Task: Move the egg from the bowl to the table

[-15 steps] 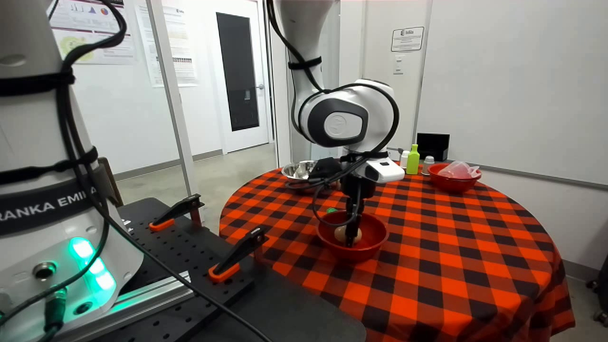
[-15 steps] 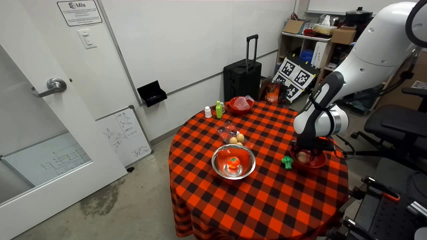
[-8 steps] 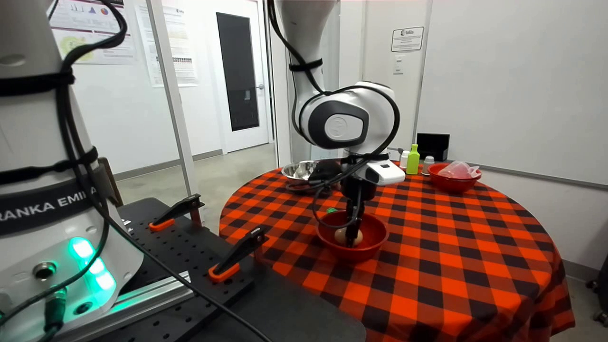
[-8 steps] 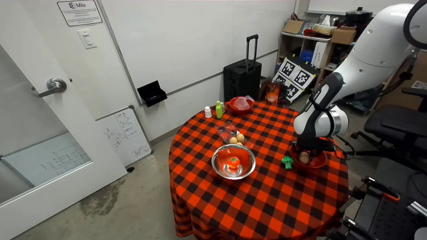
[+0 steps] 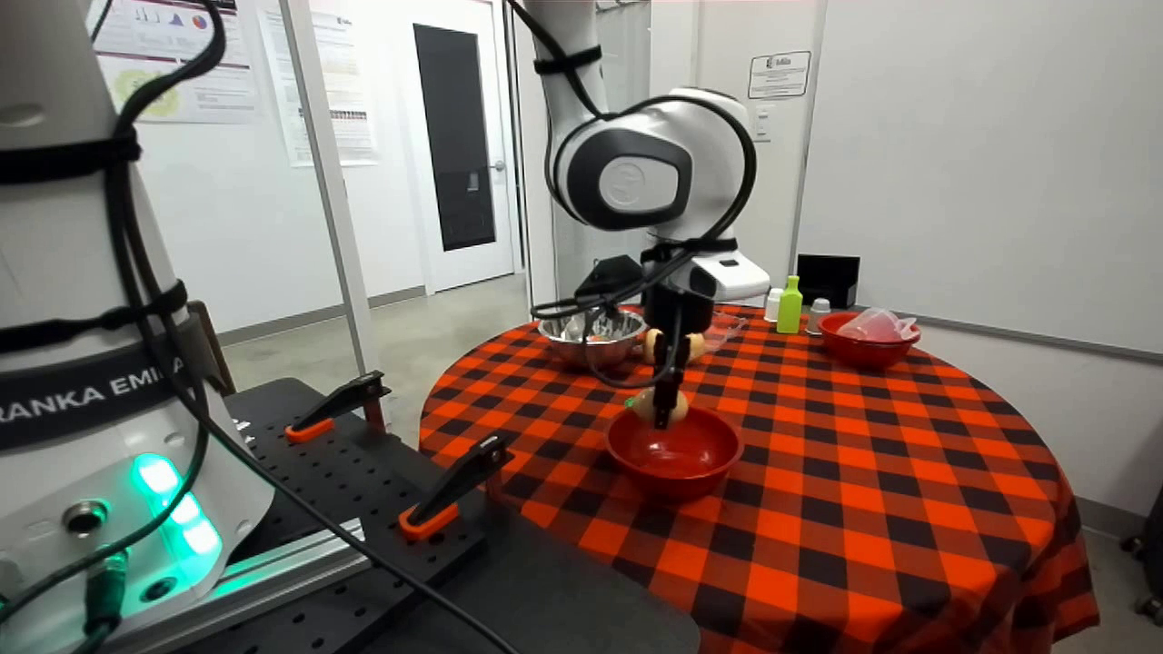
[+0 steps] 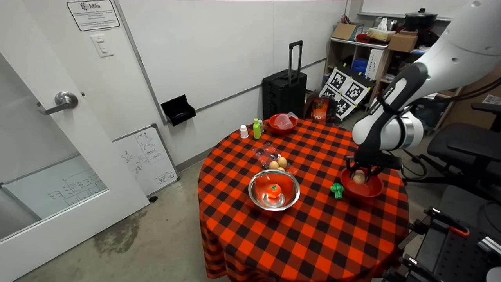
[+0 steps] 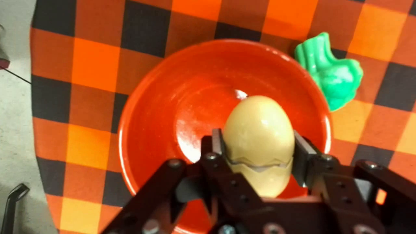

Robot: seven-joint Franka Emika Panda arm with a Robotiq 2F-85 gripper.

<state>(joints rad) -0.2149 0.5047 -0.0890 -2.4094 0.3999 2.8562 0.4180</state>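
Red-and-black checks cover the round table (image 5: 890, 509). Nearest, we have the claw (image 7: 260, 143) gripping the egg (image 7: 259, 135), held over the red bowl (image 7: 156, 113), clear of its floor. Green broccoli (image 7: 338, 79) crowds the table just beside that bowl. Well apart, we log a steel bowl (image 6: 289, 203) holding a tomato (image 6: 274, 191), then three eggs (image 6: 282, 161), in or beside a clear carton (image 6: 266, 153), we cannot tell which. Far edge: green bottle (image 6: 256, 130), white containers (image 6: 244, 132), another red bowl (image 5: 868, 352).

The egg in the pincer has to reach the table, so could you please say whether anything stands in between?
Yes: the red bowl is beneath the egg, between it and the table, so the egg likely has to clear the bowl first. A green broccoli-shaped piece beside it takes some table space.
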